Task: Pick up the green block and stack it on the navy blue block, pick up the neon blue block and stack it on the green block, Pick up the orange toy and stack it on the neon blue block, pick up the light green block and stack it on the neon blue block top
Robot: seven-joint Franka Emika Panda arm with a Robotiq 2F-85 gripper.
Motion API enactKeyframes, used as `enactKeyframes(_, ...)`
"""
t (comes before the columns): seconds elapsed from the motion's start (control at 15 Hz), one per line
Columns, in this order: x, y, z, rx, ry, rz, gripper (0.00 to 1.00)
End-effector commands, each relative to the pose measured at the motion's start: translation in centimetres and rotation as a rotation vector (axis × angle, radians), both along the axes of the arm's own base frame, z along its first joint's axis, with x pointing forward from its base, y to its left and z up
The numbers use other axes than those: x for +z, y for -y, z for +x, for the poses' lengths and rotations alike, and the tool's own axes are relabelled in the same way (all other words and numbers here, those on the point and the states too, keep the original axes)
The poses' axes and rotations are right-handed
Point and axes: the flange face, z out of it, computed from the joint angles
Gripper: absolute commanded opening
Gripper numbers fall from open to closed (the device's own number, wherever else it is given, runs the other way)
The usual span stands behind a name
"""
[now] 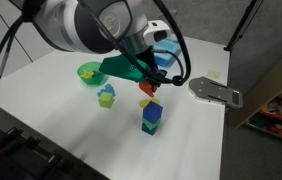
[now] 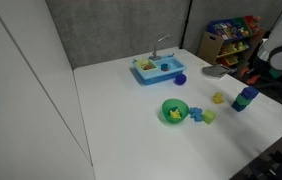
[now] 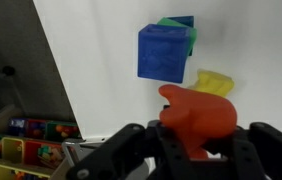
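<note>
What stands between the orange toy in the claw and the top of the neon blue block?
Nothing visible. The claw holds the orange toy above the neon blue block, whose top face is bare.

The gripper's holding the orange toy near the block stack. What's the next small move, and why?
Probably a small sideways nudge to centre the orange toy before lowering. The gripper is shut on it, clear above the neon blue block. In the wrist view that block sits off to one side of the toy, so it may not yet be lined up.
</note>
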Motion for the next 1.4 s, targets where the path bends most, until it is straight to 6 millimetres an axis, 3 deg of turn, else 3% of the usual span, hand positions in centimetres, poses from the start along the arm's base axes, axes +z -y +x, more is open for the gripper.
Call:
enactKeyframes(0.0,-0.2,1.3,-1.2,-0.035,-0.010,-0.009,0.06)
enactKeyframes(0.4,-1.6,2.9,-2.0,-0.063,-0.037,-0.011,0.06)
enactKeyframes(0.87,-3.9,3.2,-2.5,-0.066,-0.079,-0.013,0.06)
enactKeyframes(1.33,-4.1,3.7,-2.3,-0.059,-0.071,-0.037,0.06)
